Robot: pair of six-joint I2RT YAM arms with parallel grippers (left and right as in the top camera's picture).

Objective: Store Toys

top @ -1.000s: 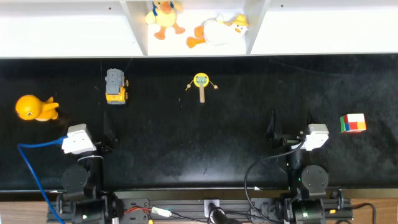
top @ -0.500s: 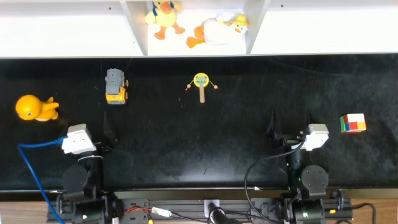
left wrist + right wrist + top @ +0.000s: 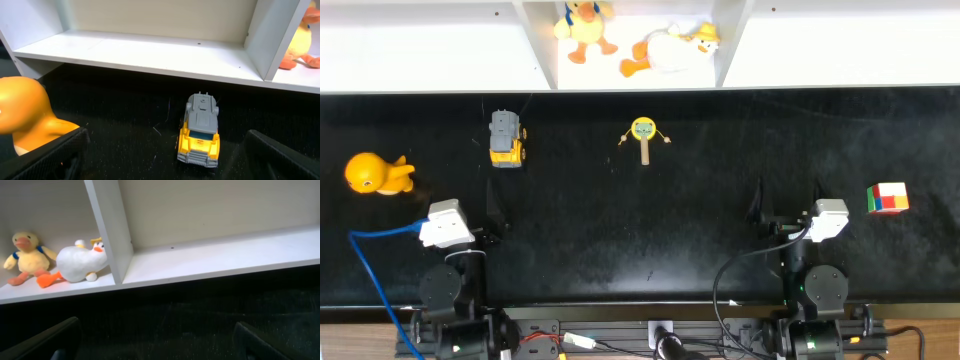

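Got two plushies in the middle bay of the white shelf (image 3: 440,60): yellow duck (image 3: 584,25) on the left, white goose (image 3: 670,48) lying just beside it on the right. Could be a second duck rather than a goose, hard to call from here.

Out on the black table (image 3: 650,230), in front of the shelf:
- truck (image 3: 200,132), grey on top and yellow below, on its wheels, left of centre
- rattle (image 3: 643,135) near the middle, handle pointing back toward the arms
- orange duck (image 3: 375,173) far left
- cube (image 3: 887,198) far right, well apart from the other toys

Left gripper (image 3: 167,137) high near its own base, spread wide with nothing in between, aimed at the truck. Truck front-end toward the wrist camera, farther out than the fingers and touching neither. Orange duck looming close by one finger in that same view.

Right gripper (image 3: 155,330) same deal: wide apart, holding nothing, high over bare table, facing the shelf divider with both plushies in the bay to one side. Cube off to its right in the top view, near but not touching.

Blue cable (image 3: 385,235) trailing by the left arm's base.
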